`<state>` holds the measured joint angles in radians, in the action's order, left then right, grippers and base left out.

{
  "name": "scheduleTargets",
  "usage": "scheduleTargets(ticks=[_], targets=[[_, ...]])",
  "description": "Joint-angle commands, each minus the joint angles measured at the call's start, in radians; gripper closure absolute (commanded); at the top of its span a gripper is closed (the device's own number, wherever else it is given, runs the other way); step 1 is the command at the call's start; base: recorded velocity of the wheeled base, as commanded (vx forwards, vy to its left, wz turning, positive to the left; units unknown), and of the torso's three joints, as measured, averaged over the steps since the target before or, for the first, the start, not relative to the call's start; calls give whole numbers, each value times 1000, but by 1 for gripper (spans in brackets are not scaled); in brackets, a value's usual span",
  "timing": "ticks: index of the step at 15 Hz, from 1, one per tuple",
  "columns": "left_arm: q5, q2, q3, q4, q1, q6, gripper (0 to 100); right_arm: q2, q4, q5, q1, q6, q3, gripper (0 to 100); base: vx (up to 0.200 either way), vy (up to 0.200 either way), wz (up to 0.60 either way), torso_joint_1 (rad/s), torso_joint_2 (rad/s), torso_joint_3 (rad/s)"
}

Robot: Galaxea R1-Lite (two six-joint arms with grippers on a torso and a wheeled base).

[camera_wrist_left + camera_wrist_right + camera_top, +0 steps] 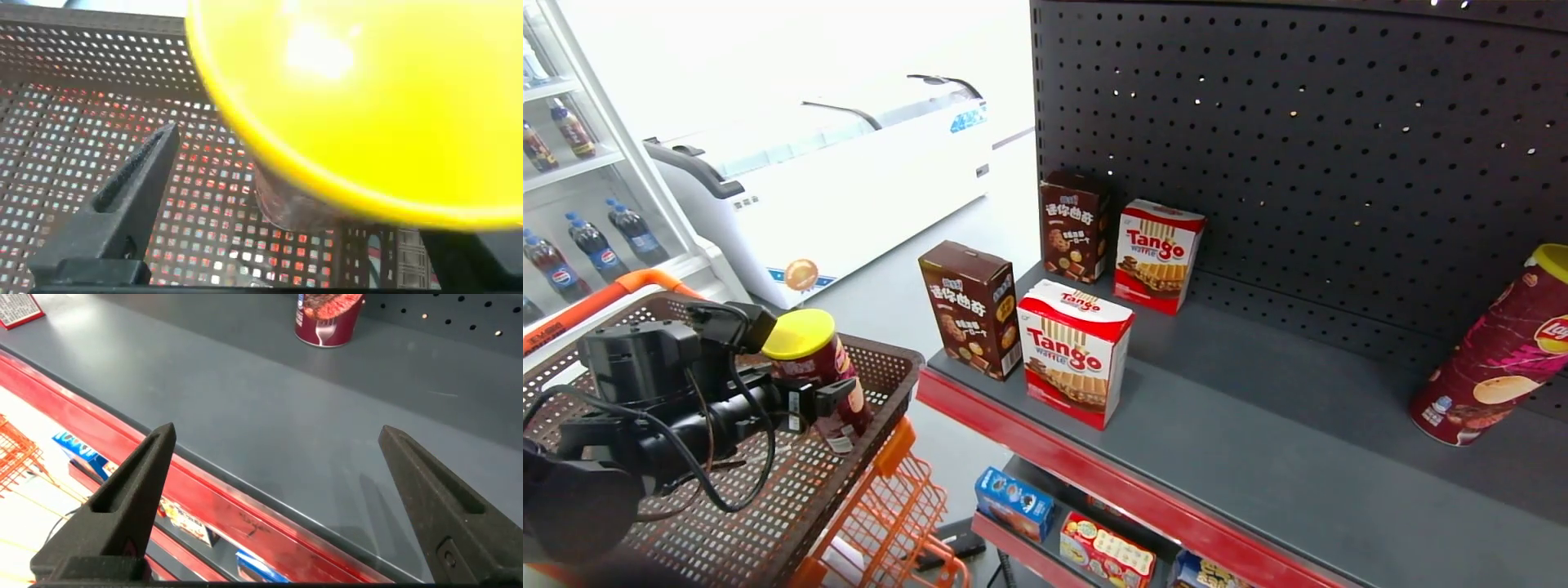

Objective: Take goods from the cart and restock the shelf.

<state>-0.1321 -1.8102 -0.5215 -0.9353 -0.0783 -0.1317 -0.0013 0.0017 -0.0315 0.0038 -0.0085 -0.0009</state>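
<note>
The tall maroon crisp can with the yellow lid (815, 367) is standing slightly tilted in the brown perforated plastic basket (882, 359) of the orange wire cart (907, 490), which is sitting just off the left end of the grey metal shelf (1258, 441). The left gripper (821, 394) is bracketing the can. Its jaws are standing open on either side, with a gap showing between one jaw and the can's wall.

The right gripper (278, 437) is hovering above the shelf's red front edge, jaws spread wide and holding nothing.

At the shelf's right end a second maroon can (1494, 351) is standing in front of the black pegboard (1298, 122). At its left end, two red-and-white wafer boxes – front (1076, 351), back (1158, 255) – and two brown biscuit boxes (972, 306) (1074, 224) are standing upright.
</note>
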Motion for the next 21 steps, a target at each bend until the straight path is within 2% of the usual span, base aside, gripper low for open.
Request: scheduleTargets(ticks=[1,3,6,10,14,15,18,21], targets=[[2,-37,-5,-2,22,1,0,1,0,-1,1,-1,-1,0,0,0,0,0,0,0],[2,-63,-6,-40,51,1,0,1,0,-1,-1,1,1,0,0,0,0,0,0,0],[0,-90,-11,-76,57,1,0,1,0,-1,1,-1,1,0,0,0,0,0,0,0],[2,-110,-20,-89,46,-2,0,1,0,-1,-1,1,1,0,0,0,0,0,0,0],[2,-132,-28,-102,11,-3,0,1,0,-1,1,-1,-1,0,0,0,0,0,0,0],[3,-132,-41,-102,6,-9,100,1,0,-1,1,1,-1,0,0,0,0,0,0,0],[3,-129,-37,-103,6,-32,100,1,0,-1,-1,-1,1,0,0,0,0,0,0,0],[-1,-61,-63,-89,11,-36,100,1,0,-1,1,-1,1,0,0,0,0,0,0,0]])
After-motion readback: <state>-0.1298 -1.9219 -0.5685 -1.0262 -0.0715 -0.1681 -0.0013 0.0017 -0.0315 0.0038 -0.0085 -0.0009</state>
